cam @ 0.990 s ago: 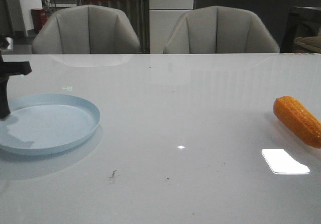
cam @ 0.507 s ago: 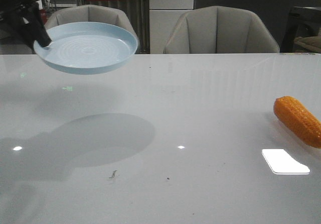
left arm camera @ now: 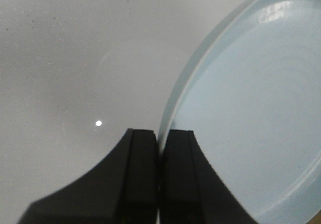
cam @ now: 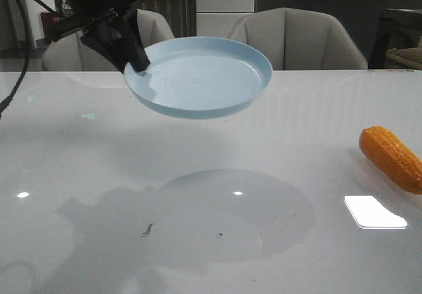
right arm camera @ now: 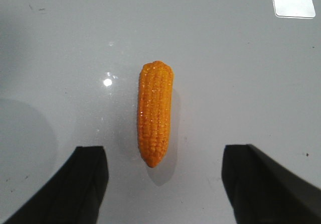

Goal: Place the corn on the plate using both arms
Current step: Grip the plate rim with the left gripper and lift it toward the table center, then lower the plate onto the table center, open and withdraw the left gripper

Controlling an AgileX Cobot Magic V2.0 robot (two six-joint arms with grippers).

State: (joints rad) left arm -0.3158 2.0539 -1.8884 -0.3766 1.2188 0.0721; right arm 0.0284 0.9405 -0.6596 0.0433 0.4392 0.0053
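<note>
My left gripper (left arm camera: 159, 153) is clamped on the rim of the plate (cam: 201, 76), fingers pinched tight w/ only the thin edge between them, and the plate hangs in the air above the table (cam: 217, 241), tilted a bit toward the camera, its shadow right below. The corn (right arm camera: 154, 112) lies flat on the table at the far right, well apart from the plate, untouched. My right gripper (right arm camera: 163, 179) hovers over it, fingers spread wide either side of the tapered end, not in contact yet. Risks as I see them: it's an edge-only pinch on a smooth plate, so the weight hangs off one side and it could rotate or slip out if I swing fast or stop hard. Tilt matters too; if the plate isn't level when the corn goes on, a glossy round cob prob rolls straight off the low rim. On the right, I'm lined up near the narrow tip, so closing there may squirt the cob out or grab it off-balance. Better to take it mid-body. Also both arms meeting mid-table means collision risk if timing's off.
</note>
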